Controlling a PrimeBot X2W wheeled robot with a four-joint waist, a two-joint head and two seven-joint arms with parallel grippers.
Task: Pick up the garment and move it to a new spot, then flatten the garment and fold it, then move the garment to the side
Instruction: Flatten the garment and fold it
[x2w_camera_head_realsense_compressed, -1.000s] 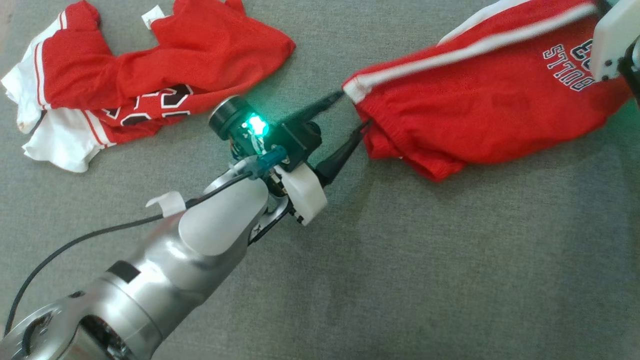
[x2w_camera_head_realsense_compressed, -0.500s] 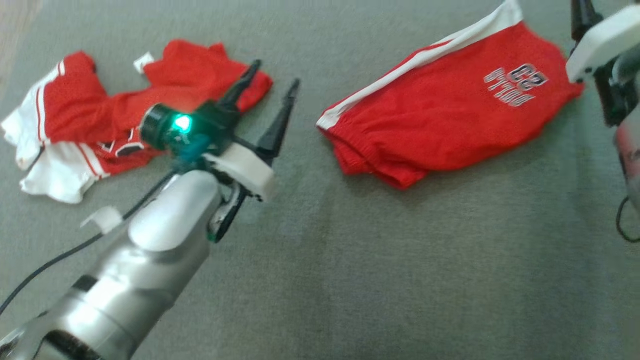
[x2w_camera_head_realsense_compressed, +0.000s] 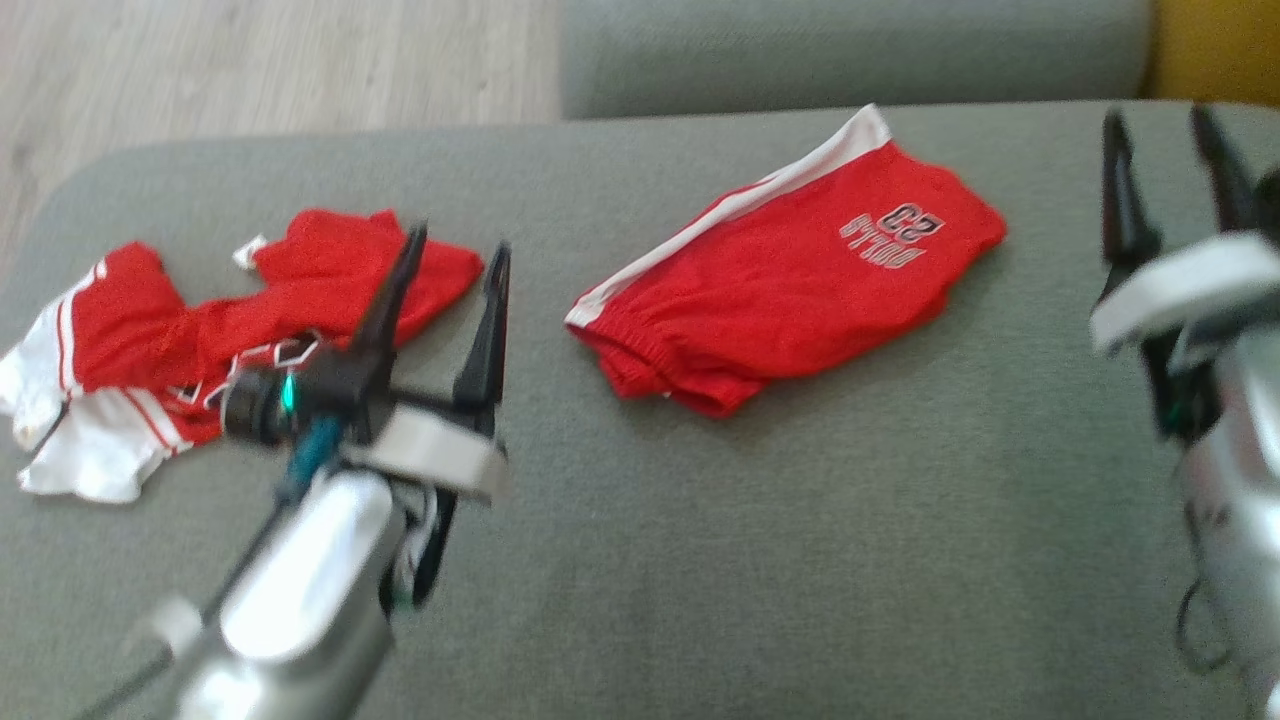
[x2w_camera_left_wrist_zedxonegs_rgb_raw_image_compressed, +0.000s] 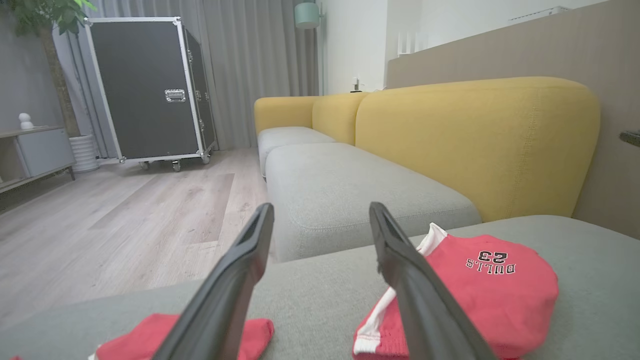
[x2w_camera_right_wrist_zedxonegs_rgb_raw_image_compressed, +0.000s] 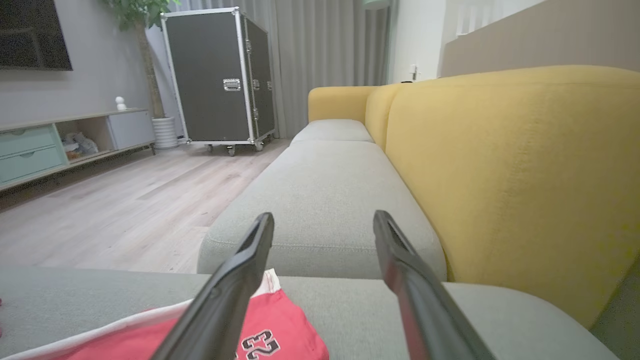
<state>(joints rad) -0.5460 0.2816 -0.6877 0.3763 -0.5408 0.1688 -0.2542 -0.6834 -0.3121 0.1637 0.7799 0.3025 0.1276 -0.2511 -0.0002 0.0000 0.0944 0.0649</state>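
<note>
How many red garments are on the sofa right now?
2. Folded shorts lie mid-cushion; a crumpled jersey lies at the cushion's left end, partly behind the left gripper. More could lie outside the pictures.

Grey cushion (x2w_camera_head_realsense_compressed: 800, 560) carries folded red shorts (x2w_camera_head_realsense_compressed: 790, 300) and a crumpled jersey (x2w_camera_head_realsense_compressed: 200, 330).

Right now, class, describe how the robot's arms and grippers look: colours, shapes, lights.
The left gripper and right gripper each have two long, dark, tapering fingers above a white bracket. The left forearm is rounded, glossy silver, with a green light and teal fitting at its wrist. The right arm is silver too, with a dark cable beside it.
</note>
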